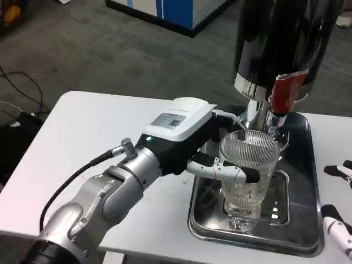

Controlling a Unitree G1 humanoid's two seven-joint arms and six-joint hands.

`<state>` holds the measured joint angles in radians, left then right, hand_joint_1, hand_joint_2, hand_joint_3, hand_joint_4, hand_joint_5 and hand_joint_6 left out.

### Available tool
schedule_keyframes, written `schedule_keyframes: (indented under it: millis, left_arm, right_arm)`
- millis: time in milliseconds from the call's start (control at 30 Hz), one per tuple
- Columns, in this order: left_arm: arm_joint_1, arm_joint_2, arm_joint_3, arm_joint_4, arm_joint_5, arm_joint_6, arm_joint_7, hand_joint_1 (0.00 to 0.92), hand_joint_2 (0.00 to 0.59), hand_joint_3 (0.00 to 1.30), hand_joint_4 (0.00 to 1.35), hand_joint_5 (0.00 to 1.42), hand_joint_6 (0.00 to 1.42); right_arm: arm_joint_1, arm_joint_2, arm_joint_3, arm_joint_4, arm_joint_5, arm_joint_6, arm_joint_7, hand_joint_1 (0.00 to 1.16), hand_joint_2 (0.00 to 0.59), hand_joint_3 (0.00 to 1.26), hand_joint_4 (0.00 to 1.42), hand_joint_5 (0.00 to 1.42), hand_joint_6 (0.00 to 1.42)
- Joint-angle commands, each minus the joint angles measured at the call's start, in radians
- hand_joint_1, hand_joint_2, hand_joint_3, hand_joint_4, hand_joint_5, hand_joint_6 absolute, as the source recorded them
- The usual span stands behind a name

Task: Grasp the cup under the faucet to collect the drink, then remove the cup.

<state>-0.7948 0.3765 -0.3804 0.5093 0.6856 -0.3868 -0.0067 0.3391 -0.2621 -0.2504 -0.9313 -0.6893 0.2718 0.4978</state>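
Note:
A clear ribbed glass cup (250, 170) stands on the drip grate of the silver tray (308, 242), right under the chrome faucet (273, 124) with its red lever (287, 91). My left hand (192, 140) reaches in from the left and is partly open around the cup, one white-and-black finger wrapped across its front. The cup looks empty, upright. At the right edge, the fingertips of my right hand (338, 201) show, spread apart and holding nothing, well clear of the cup.
The black drink dispenser (280, 38) towers over the back of the tray. The white table (99, 143) stretches left of the tray. Beyond lie grey carpet and a blue box (176, 11).

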Motion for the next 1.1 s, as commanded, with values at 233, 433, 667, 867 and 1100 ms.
schedule_keyframes:
  millis: [233,433,667,867,1100]
  left_arm:
    - [-0.023,-0.002,-0.023,-0.008,0.014,0.019,-0.023,0.142,0.090,0.19,0.09,0.28,0.45]
    - [-0.023,-0.005,-0.024,-0.010,0.006,0.017,-0.021,0.134,0.089,0.09,0.00,0.19,0.38]
    - [-0.021,-0.014,-0.017,-0.028,0.003,0.033,-0.015,0.111,0.098,0.00,0.00,0.14,0.31]
    - [-0.013,-0.022,-0.009,-0.049,-0.007,0.039,-0.009,0.081,0.093,0.00,0.00,0.11,0.29]
    - [0.024,-0.011,0.018,-0.104,-0.029,0.015,-0.002,0.072,0.090,0.00,0.00,0.11,0.30]
  right_arm:
    - [-0.005,-0.021,0.005,0.011,0.031,0.018,-0.013,0.38,0.521,0.18,0.04,0.08,0.00]
    - [-0.008,-0.028,0.013,0.014,0.040,0.028,-0.010,0.39,0.521,0.21,0.06,0.09,0.00]
    - [-0.011,-0.036,0.019,0.016,0.054,0.044,-0.009,0.39,0.521,0.22,0.06,0.09,0.00]
    - [-0.014,-0.042,0.027,0.018,0.059,0.053,-0.008,0.38,0.513,0.23,0.07,0.11,0.00]
    - [-0.019,-0.045,0.038,0.014,0.066,0.068,-0.007,0.38,0.512,0.24,0.08,0.11,0.00]
